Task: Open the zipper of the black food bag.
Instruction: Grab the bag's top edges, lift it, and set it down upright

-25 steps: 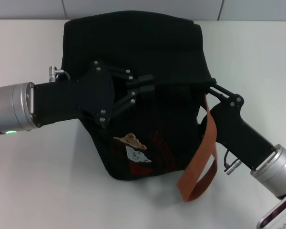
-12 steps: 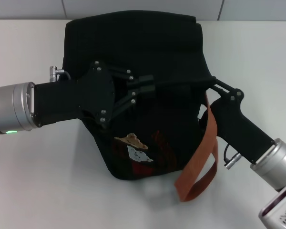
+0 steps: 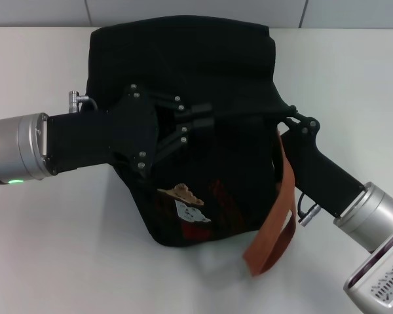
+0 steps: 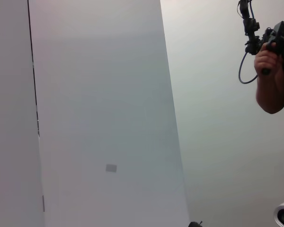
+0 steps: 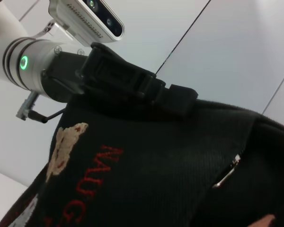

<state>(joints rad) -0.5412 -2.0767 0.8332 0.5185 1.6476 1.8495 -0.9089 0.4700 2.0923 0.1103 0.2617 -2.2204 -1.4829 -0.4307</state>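
The black food bag stands mid-table with a bear patch and red lettering low on its front. My left gripper reaches in from the left and is shut on the cloth at the bag's upper front. From there a taut ridge runs to my right gripper, which is pressed against the bag's right corner. The zipper does not stand out against the black cloth. A small silver pull hangs on the bag in the right wrist view, and I cannot tell which zipper it belongs to.
An orange-brown strap hangs down the bag's right side, beside my right arm, onto the white table. The left wrist view shows only a pale wall and a person's arm holding a device.
My right arm has moved left, closer to the bag, and nudged the orange strap inward. The left gripper and the bag have stayed in place.
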